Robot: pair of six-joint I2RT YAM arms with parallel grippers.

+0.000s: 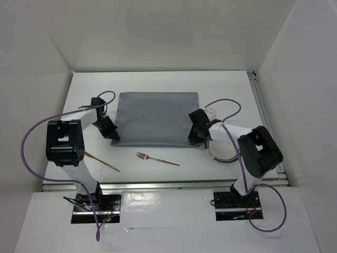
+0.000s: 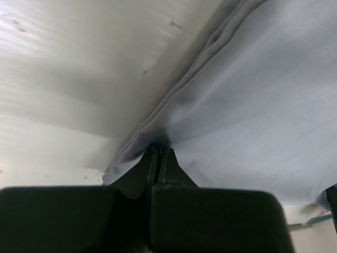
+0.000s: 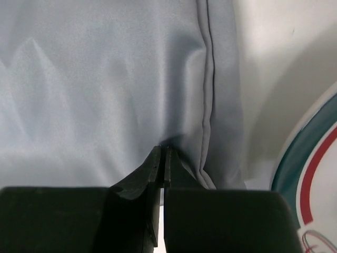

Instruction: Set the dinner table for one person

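Top external: dinner table [image 1: 226, 87] is the white top filling the booth floor, and everything sits on it. Grey cloth mat [image 1: 156, 118] lies flat in the middle of the table, a bit toward the far side. Left gripper [image 1: 112, 135] is at the mat's near-left corner, touching the edge. Right gripper [image 1: 196, 138] is at the mat's near-right corner, on the cloth. Finger state isn't readable from this view. A copper fork [image 1: 156, 158] lies on bare table just in front of the mat's near edge, tines pointing left. A second utensil [image 1: 105, 163], a copper knife, is in front of and left of the mat, its blade beside the left arm. Most of a plate [image 1: 217, 157] shows right of the mat's near-right corner, its far part under the right arm.

Left wrist: left gripper [image 2: 159, 151] has fingers pressed together, pinching the hem of the mat [image 2: 253, 105]; the cloth bunches at the tips. Table [image 2: 68, 68] is left of the mat.

Right wrist: right gripper [image 3: 162, 153] has fingers together, clamped on the mat [image 3: 95, 79] beside its stitched hem. Table [image 3: 274, 58] is right of the mat. The plate [image 3: 310, 179] shows a teal and red rim band, just beside the mat's corner.
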